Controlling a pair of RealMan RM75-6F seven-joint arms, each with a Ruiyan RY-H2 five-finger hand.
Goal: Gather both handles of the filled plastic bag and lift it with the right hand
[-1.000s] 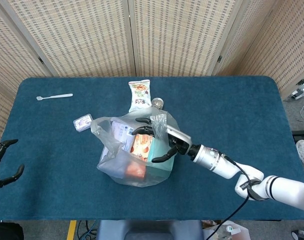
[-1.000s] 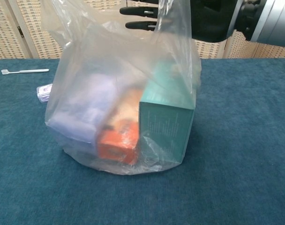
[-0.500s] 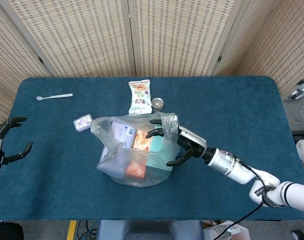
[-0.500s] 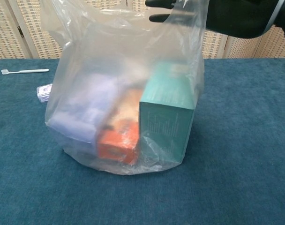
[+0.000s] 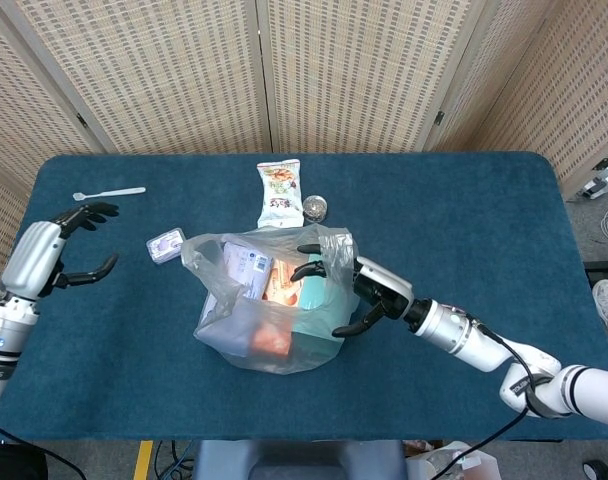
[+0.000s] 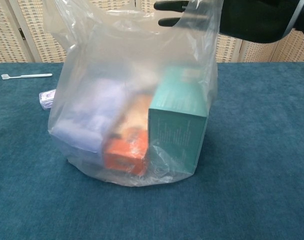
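The plastic bag [image 5: 269, 310] sits in the middle of the blue table [image 5: 464, 230], with three boxes inside: one teal, one orange, one pale purple. The right hand [image 5: 349, 290] is at the bag's top edge, fingers spread; I cannot tell if it holds a handle. The left hand [image 5: 59, 255] hangs open over the table's left side. One snack packet [image 5: 280, 192], one white toothbrush [image 5: 109, 193] and one small packet [image 5: 165, 245] lie nearby.

My right hand [image 5: 346, 290] has black fingers and a silver-white back plate. Its white, jointed arm [image 5: 484, 345] carries a black cable. My left hand [image 5: 56, 255] looks the same.
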